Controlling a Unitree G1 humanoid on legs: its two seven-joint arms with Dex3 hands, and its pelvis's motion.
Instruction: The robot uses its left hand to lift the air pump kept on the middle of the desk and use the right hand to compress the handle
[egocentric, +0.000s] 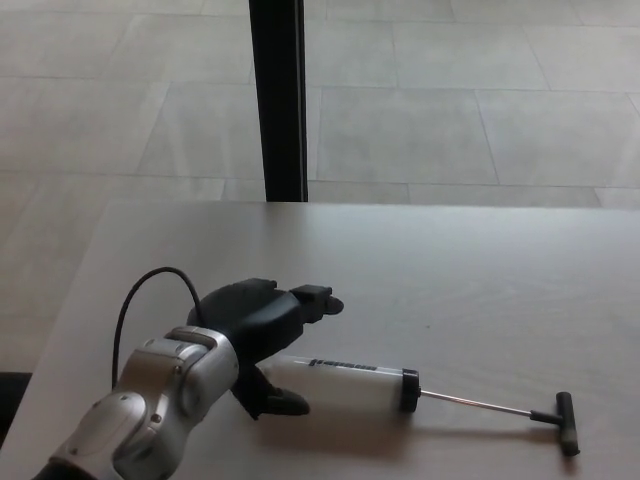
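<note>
Where the desk (480, 260) nears the camera, the air pump (400, 388) lies flat: white translucent barrel, black collar, thin rod drawn out, black T-handle rightward. Left hand (262, 335) spreads unclenched over the barrel's left end, holding nothing.

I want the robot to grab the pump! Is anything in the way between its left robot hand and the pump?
No, nothing visible blocks it. The left robot hand is already at the white end of the air pump, fingers spread open over it. The desk around them is bare.
</note>
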